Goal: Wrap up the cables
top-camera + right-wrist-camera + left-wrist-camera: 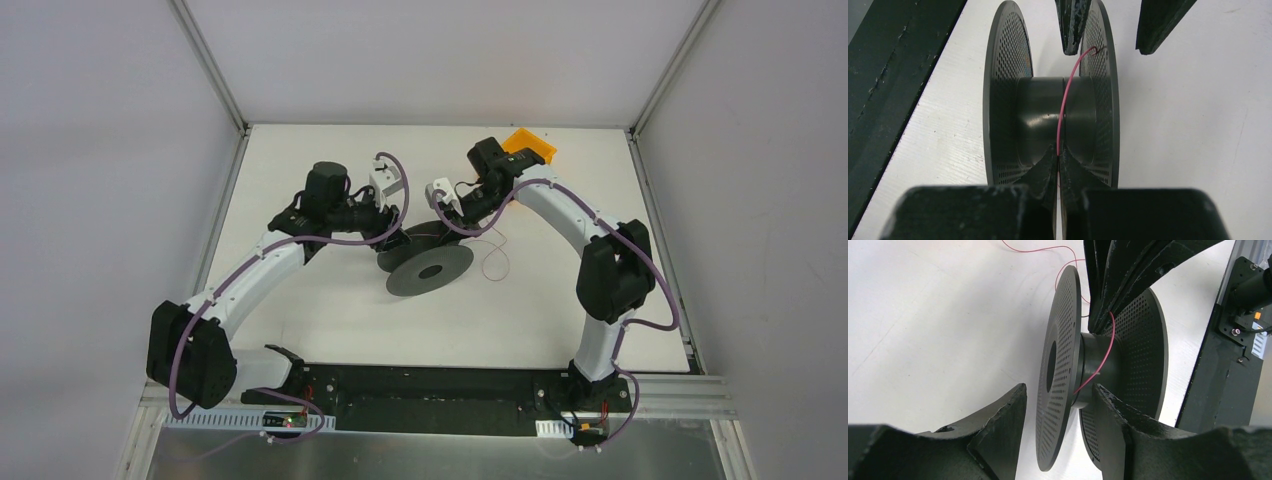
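A black spool [430, 270] with two perforated flanges stands tilted at the table's middle. The cable, a thin pinkish-red wire [1063, 105], runs over the spool's hub [1038, 115] to a hole in one flange. Its loose end curls on the table [495, 262] and shows in the left wrist view [1038, 250]. My right gripper [1058, 150] is shut on the wire, between the flanges and close against the hub; it also shows in the top view [445, 225]. My left gripper [1058, 387] is open and straddles one flange [1053, 390], one finger [1108, 410] between the flanges; it also shows in the top view [400, 240].
An orange bin [530, 145] sits at the back right of the table. The black base rail [430, 385] runs along the near edge and shows in the left wrist view [1223, 365] and the right wrist view [878, 75].
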`<state>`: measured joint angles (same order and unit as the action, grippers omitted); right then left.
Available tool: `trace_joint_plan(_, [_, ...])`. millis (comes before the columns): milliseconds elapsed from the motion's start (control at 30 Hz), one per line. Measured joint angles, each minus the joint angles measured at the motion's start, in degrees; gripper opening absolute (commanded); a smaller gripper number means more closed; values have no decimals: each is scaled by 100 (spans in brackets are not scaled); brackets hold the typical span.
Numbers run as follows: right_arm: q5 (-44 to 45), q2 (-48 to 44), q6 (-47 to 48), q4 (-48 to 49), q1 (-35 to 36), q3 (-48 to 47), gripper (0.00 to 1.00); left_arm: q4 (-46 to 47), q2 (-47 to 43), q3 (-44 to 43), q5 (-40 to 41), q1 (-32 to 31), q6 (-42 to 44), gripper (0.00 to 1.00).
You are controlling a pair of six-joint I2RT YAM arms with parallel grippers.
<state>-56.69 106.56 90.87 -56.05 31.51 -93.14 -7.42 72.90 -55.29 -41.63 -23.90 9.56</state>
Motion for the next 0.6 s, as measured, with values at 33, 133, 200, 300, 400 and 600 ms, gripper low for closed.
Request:
trace_joint_plan(33, [0, 0, -2, 4, 0, 0, 0, 24, 2, 15, 0, 2, 2, 50])
trace_joint_plan(133, [0, 0, -9, 15, 0, 0, 0, 157, 35, 50, 0, 0, 7, 50])
trace_joint_plan(200, [0, 0, -20, 17, 0, 0, 0, 243, 87, 59, 0, 0, 7, 50])
trace_joint_plan(300, [0, 2, -26, 20, 0, 0, 0, 354, 184, 74, 0, 0, 4, 49])
trace_joint_plan(400, [0, 2, -37, 20, 0, 0, 0, 420, 260, 92, -2, 0, 2, 49])
trace_joint_plan(600, [-2, 52, -59, 20, 0, 0, 0, 614, 332, 155, -2, 0, 2, 48])
